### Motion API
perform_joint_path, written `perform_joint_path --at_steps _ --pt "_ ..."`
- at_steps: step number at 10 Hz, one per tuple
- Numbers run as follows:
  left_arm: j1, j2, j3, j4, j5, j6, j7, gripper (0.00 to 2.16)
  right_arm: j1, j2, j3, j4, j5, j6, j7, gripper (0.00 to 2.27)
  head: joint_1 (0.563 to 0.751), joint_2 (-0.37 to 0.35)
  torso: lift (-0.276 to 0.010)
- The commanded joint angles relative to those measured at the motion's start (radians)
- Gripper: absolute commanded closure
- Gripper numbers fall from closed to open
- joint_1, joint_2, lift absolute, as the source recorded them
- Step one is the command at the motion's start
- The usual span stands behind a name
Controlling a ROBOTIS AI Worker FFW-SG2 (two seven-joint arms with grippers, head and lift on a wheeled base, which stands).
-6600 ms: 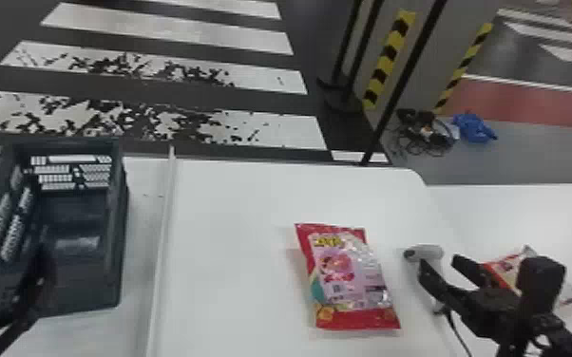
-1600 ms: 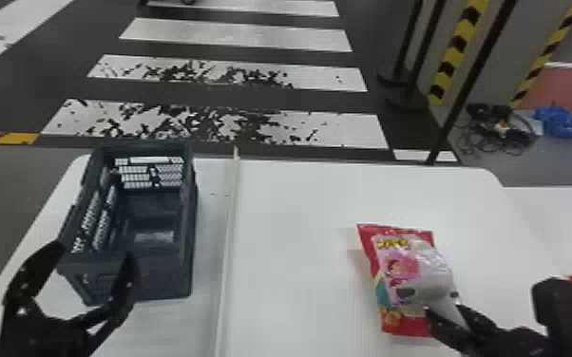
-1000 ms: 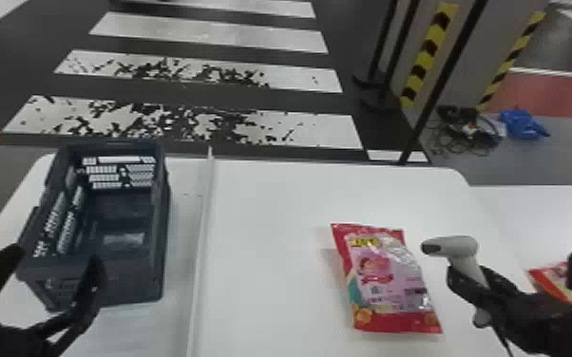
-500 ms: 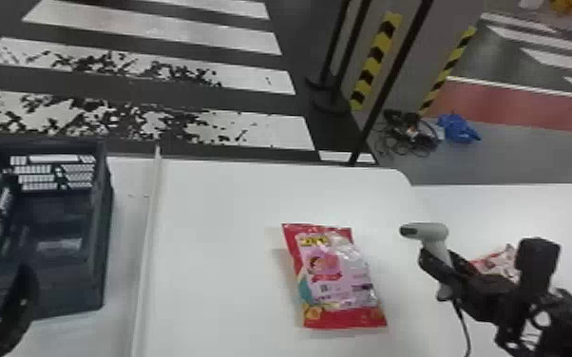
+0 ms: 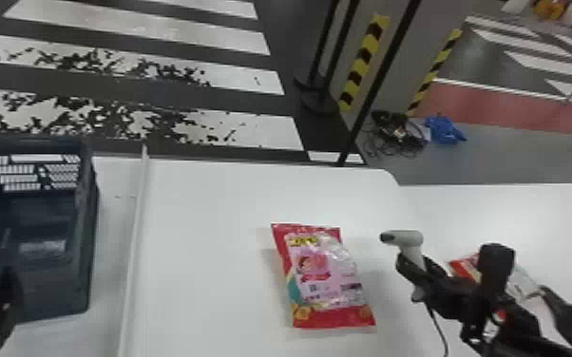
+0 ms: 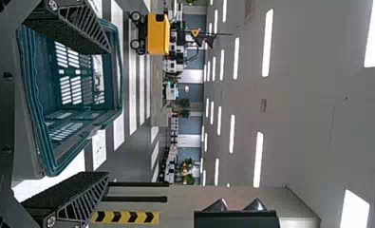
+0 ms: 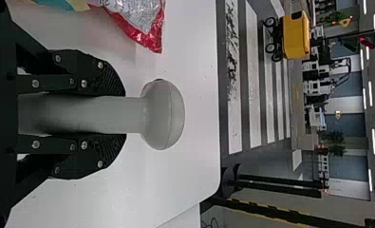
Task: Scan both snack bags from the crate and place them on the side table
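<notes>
The white table (image 5: pixel 204 213) spread beneath the dark crate (image 5: pixel 57 294) at its left. The right arm (image 5: pixel 527 327) slanted in from the lower right, its gripper (image 5: pixel 414 275) clasping the scanner's handle upright. The left gripper (image 5: pixel 2 304) stood, fingers parted, at the crate's near side. One snack bag (image 5: pixel 328 280) lay mid-table, near the scanner (image 5: pixel 408 237); another bag (image 5: pixel 463 266) lay partly hidden behind the right arm.

There are two snack bags (image 5: pixel 318 266), one crate (image 5: pixel 57 294) and one scanner (image 5: pixel 411 239). The white surfaces (image 5: pixel 214 209) are at least two. Beyond them I count three black poles (image 5: pixel 381 78), two black-and-yellow stripes (image 5: pixel 363 64), one blue bundle (image 5: pixel 443 128), one heap of cables (image 5: pixel 394 130) and one yellow cart (image 6: pixel 158 34).
</notes>
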Motion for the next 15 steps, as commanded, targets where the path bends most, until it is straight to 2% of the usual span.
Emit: perform_joint_path --at_steps 1,6,11,12,13,14,15 --pt "-0.002 0.001 0.0 0.002 0.0 0.0 0.0 0.08 -0.023 0.002 -0.007 0.064 0.021 -0.055 -0.006 2.24 0.695 -0.319 -0.098" --pt "-0.009 0.001 -0.002 0.008 0.002 0.003 0.0 0.08 -0.075 0.002 -0.019 0.211 0.085 -0.144 -0.032 2.24 0.695 -0.313 -0.098" --pt "-0.015 0.001 -0.002 0.011 0.002 0.006 0.0 0.08 -0.093 0.002 -0.019 0.265 0.1 -0.153 -0.054 2.24 0.695 -0.305 -0.098" --pt "-0.017 -0.001 -0.002 0.009 0.002 0.006 0.0 0.08 -0.093 0.002 -0.021 0.268 0.099 -0.153 -0.066 2.08 0.695 -0.305 -0.098" --pt "-0.02 -0.002 -0.003 0.012 0.002 0.009 0.0 0.08 -0.092 0.002 -0.024 0.266 0.1 -0.153 -0.086 1.65 0.695 -0.307 -0.098" --pt "-0.02 -0.002 -0.002 0.012 0.002 0.009 0.0 0.08 -0.09 0.002 -0.024 0.266 0.099 -0.153 -0.097 0.9 0.695 -0.312 -0.098" --pt "-0.021 -0.002 -0.003 0.012 0.002 0.009 0.0 0.08 -0.089 0.002 -0.024 0.258 0.099 -0.153 -0.101 0.28 0.695 -0.318 -0.098"
